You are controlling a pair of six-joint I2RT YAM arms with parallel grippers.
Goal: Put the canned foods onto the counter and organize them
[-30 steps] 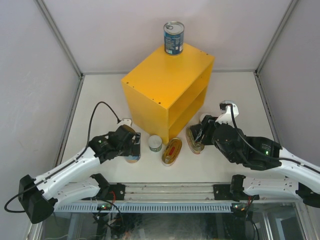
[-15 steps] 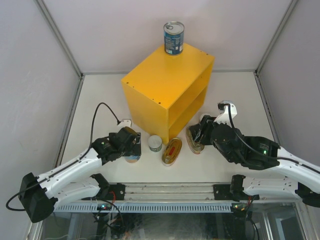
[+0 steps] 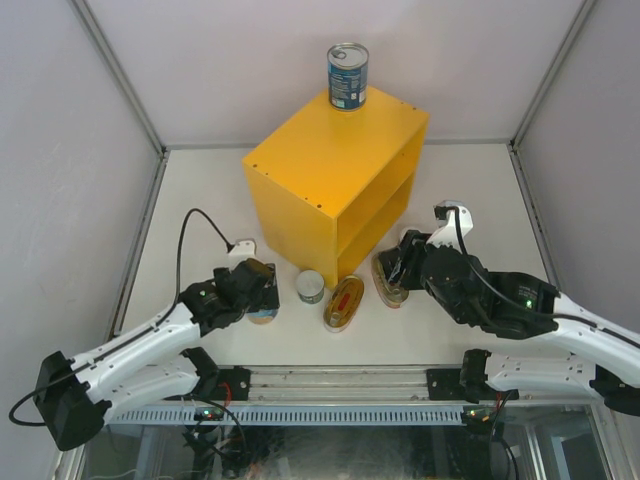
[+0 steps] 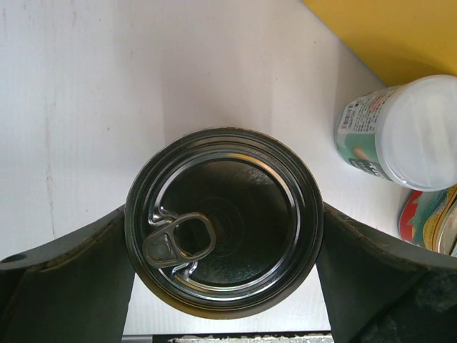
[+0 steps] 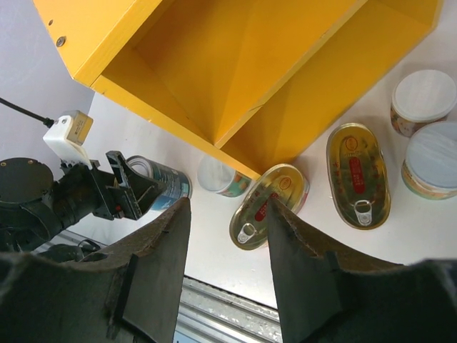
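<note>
A tall blue-labelled can (image 4: 243,236) stands on the table in front of the yellow counter (image 3: 335,180). My left gripper (image 4: 223,214) is shut on it, a finger (image 4: 71,286) pressed against each side. A second blue can (image 3: 348,75) stands on the counter's far top corner. A small pale-lidded can (image 3: 312,288) and an oval tin (image 3: 344,302) lie by the counter's near corner. Another oval tin (image 5: 358,175) lies to its right. My right gripper (image 5: 228,207) hangs open and empty above the tins.
Two more small pale-lidded cans (image 5: 423,100) (image 5: 432,158) sit on the table right of the counter, hidden under my right arm in the top view. The counter's inner shelf (image 5: 235,78) opens toward the right arm. Grey walls enclose the table.
My left gripper has sunk slightly and its fingers have closed in onto the tall blue can. The right arm has barely moved.
</note>
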